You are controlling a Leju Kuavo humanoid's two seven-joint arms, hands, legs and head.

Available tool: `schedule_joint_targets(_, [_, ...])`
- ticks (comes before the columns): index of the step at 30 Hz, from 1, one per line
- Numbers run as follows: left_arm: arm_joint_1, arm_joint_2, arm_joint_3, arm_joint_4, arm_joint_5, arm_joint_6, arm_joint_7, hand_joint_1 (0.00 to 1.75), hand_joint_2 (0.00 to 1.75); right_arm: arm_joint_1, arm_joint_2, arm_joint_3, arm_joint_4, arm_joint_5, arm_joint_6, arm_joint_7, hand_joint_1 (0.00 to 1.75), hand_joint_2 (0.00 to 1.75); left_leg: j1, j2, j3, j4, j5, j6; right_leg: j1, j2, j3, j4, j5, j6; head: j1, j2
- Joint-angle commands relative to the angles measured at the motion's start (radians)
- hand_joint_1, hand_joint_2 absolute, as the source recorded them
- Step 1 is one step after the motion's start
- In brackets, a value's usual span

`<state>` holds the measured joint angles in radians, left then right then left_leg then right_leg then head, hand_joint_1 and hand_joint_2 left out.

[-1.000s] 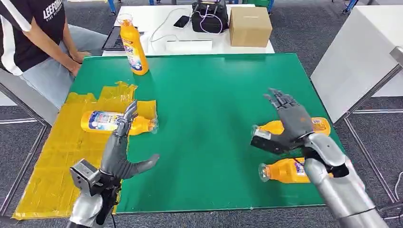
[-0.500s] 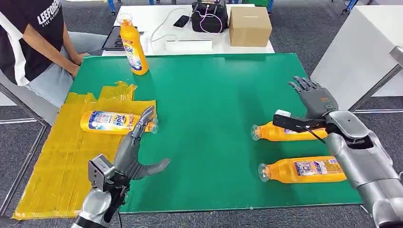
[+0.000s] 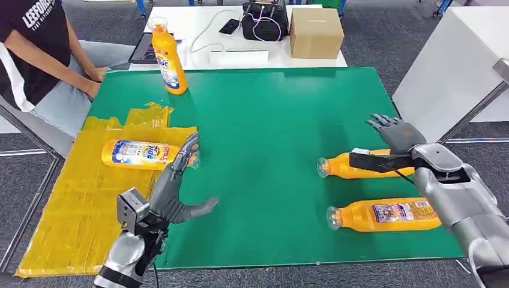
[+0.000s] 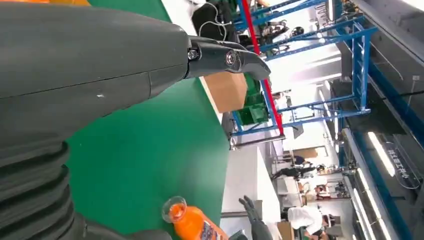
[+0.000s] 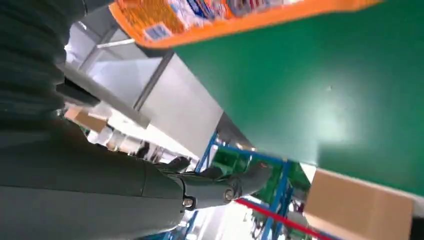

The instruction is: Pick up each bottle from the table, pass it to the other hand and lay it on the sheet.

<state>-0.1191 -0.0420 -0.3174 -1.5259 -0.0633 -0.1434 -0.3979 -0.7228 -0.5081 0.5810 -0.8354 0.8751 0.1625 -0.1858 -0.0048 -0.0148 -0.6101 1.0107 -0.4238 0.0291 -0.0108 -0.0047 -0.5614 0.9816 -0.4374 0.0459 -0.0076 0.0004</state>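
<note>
On the green table point(image 3: 264, 120), a yellow sheet point(image 3: 72, 204) covers the left side, and one orange bottle point(image 3: 138, 154) lies on it. Another orange bottle point(image 3: 168, 60) stands upright at the far left. Two more lie on the right, one farther point(image 3: 345, 167) and one nearer point(image 3: 384, 215). My left hand point(image 3: 174, 189) is open and holds nothing, its fingers stretched toward the sheet bottle's cap. My right hand point(image 3: 393, 144) is open over the base end of the farther bottle, wrist camera across it; I cannot tell if it touches. The right wrist view has a bottle point(image 5: 240, 15) close by.
A person point(image 3: 36, 54) sits at the table's far left corner, one hand point(image 3: 93, 75) at the edge. Behind stands a white table with a cardboard box point(image 3: 315, 33) and a black bag point(image 3: 264, 21). Another white table point(image 3: 450, 72) stands to the right.
My right hand has swung right and come down over the farther lying bottle. My left hand has drifted slightly right and forward, still open. The bottles have not moved.
</note>
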Motion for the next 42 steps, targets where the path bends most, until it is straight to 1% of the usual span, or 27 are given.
schedule_joint_targets(1, [-0.067,0.007,-0.023,0.095,0.026,-0.003,0.0,0.0,1.75,-0.103,-0.004,0.094,0.198,-0.048,0.047,-0.036,0.0,1.75,0.001,0.001,0.003,0.0,0.0,-0.002,0.001,0.0,0.003,-0.001,0.0,-0.001,0.0,0.0])
schedule_joint_targets(6, [-0.073,0.006,-0.027,0.102,0.03,-0.003,-0.001,0.0,1.75,-0.108,-0.009,0.104,0.217,-0.065,0.058,-0.043,0.0,1.75,0.001,0.0,0.002,0.0,0.0,-0.001,0.001,0.0,0.003,-0.001,0.0,-0.001,0.0,0.0])
schedule_joint_targets(8, [-0.077,0.006,-0.03,0.109,0.034,-0.003,-0.002,0.0,1.75,-0.114,-0.011,0.11,0.232,-0.082,0.08,-0.045,0.0,1.75,0.0,0.001,0.001,0.0,0.0,-0.001,0.0,0.0,0.002,0.0,0.0,-0.001,0.0,0.0])
schedule_joint_targets(9, [-0.081,0.008,-0.033,0.114,0.039,-0.003,-0.003,0.0,1.75,-0.12,-0.019,0.122,0.242,-0.095,0.092,-0.046,0.0,1.75,0.001,0.002,0.004,0.001,-0.002,-0.002,0.001,0.001,0.005,0.0,-0.001,-0.002,0.0,0.0])
schedule_joint_targets(10, [-0.084,0.007,-0.034,0.118,0.041,-0.003,-0.004,0.0,1.75,-0.123,-0.024,0.128,0.247,-0.097,0.093,-0.046,0.0,1.75,0.0,0.001,0.001,0.0,0.0,-0.001,0.0,0.0,0.002,0.0,0.0,-0.001,0.0,0.0])
schedule_joint_targets(11, [-0.085,0.007,-0.034,0.119,0.042,-0.003,-0.004,0.0,1.75,-0.124,-0.027,0.13,0.254,-0.101,0.096,-0.047,0.0,1.75,0.001,0.002,0.003,0.001,-0.001,-0.002,0.001,0.001,0.004,0.0,-0.001,-0.002,0.0,0.0])
schedule_joint_targets(14, [-0.089,0.004,-0.036,0.126,0.046,-0.003,-0.005,0.0,1.75,-0.121,-0.031,0.136,0.269,-0.104,0.093,-0.047,0.0,1.75,0.0,0.0,0.001,0.0,0.0,-0.001,0.0,-0.001,0.001,0.0,0.0,-0.001,0.0,0.0])
schedule_joint_targets(16, [-0.09,0.004,-0.037,0.127,0.046,-0.003,-0.005,0.0,1.75,-0.119,-0.029,0.138,0.272,-0.103,0.091,-0.047,0.0,1.75,0.001,0.001,0.003,0.001,-0.001,-0.002,0.002,0.0,0.004,-0.001,0.0,-0.002,0.0,0.0])
schedule_joint_targets(18, [-0.092,0.004,-0.039,0.132,0.051,-0.002,-0.005,0.0,1.75,-0.12,-0.016,0.142,0.302,-0.107,0.081,-0.036,0.0,1.75,0.0,0.001,0.001,0.0,0.0,-0.001,0.0,0.0,0.001,0.0,0.0,-0.001,0.0,0.0])
schedule_joint_targets(24, [-0.103,0.002,-0.045,0.145,0.058,-0.001,-0.006,0.0,1.75,-0.094,0.02,0.139,0.361,-0.109,0.047,-0.023,0.0,1.75,0.001,0.0,0.002,0.0,0.0,-0.001,0.001,0.0,0.002,-0.001,0.0,-0.001,0.0,0.0])
schedule_joint_targets(26, [-0.106,0.001,-0.045,0.153,0.059,0.0,-0.006,0.0,1.75,-0.087,0.034,0.139,0.375,-0.107,0.042,-0.018,0.0,1.75,0.002,0.002,0.004,0.0,-0.001,-0.002,0.002,0.001,0.005,-0.002,0.0,-0.002,0.0,0.0])
schedule_joint_targets(27, [-0.107,0.001,-0.046,0.155,0.06,0.0,-0.006,0.0,1.75,-0.084,0.04,0.139,0.382,-0.107,0.041,-0.016,0.0,1.75,0.001,0.001,0.002,0.0,0.0,-0.001,0.001,0.001,0.002,-0.001,0.0,-0.001,0.0,0.0])
schedule_joint_targets(29, [-0.11,0.0,-0.046,0.158,0.061,0.0,-0.006,0.0,1.75,-0.074,0.049,0.14,0.393,-0.105,0.036,-0.011,0.0,1.75,0.001,0.001,0.002,0.0,0.0,-0.001,0.001,0.001,0.002,-0.001,0.0,-0.001,0.0,0.0])
schedule_joint_targets(31, [-0.111,-0.001,-0.047,0.157,0.061,0.0,-0.006,0.0,1.75,-0.069,0.051,0.141,0.394,-0.105,0.034,-0.012,0.0,1.75,0.002,0.002,0.005,-0.001,-0.001,-0.003,0.002,0.001,0.006,-0.003,0.0,-0.002,0.0,0.0])
schedule_joint_targets(32, [-0.111,-0.001,-0.047,0.157,0.061,0.0,-0.006,0.0,1.75,-0.062,0.053,0.14,0.398,-0.104,0.03,-0.013,0.0,1.75,0.001,0.001,0.002,0.0,0.0,-0.001,0.001,0.0,0.003,-0.001,0.0,-0.001,0.0,0.0])
schedule_joint_targets(36, [-0.112,-0.001,-0.048,0.158,0.061,0.0,-0.006,0.0,1.75,-0.056,0.058,0.138,0.404,-0.102,0.024,-0.011,0.0,1.75,0.001,0.001,0.003,0.0,0.0,-0.001,0.001,0.0,0.004,-0.002,0.0,-0.001,0.001,0.0])
schedule_joint_targets(37, [-0.111,-0.001,-0.048,0.159,0.061,0.0,-0.006,0.0,1.75,-0.055,0.059,0.138,0.405,-0.102,0.023,-0.011,0.05,1.75,0.001,0.001,0.003,0.0,0.0,-0.001,0.001,0.0,0.003,-0.001,0.0,-0.001,0.0,0.0])
schedule_joint_targets(40, [-0.111,-0.001,-0.047,0.159,0.062,0.0,-0.006,0.0,1.75,-0.052,0.061,0.138,0.406,-0.101,0.021,-0.01,0.05,1.75,0.001,0.001,0.003,0.0,0.0,-0.001,0.002,0.0,0.003,-0.002,0.0,-0.001,0.0,0.0])
schedule_joint_targets(41, [-0.11,-0.001,-0.047,0.16,0.062,0.0,-0.006,0.0,1.75,-0.049,0.063,0.138,0.406,-0.1,0.017,-0.008,0.35,1.75,0.002,0.001,0.004,0.0,-0.001,-0.002,0.002,0.0,0.005,-0.002,0.0,-0.002,0.0,0.0])
schedule_joint_targets(42, [-0.109,-0.001,-0.047,0.16,0.063,0.001,-0.006,0.0,1.75,-0.045,0.065,0.136,0.406,-0.1,0.011,-0.007,0.7,1.75,0.001,0.001,0.002,0.0,0.0,-0.001,0.001,0.0,0.003,-0.001,0.0,-0.001,0.0,0.0])
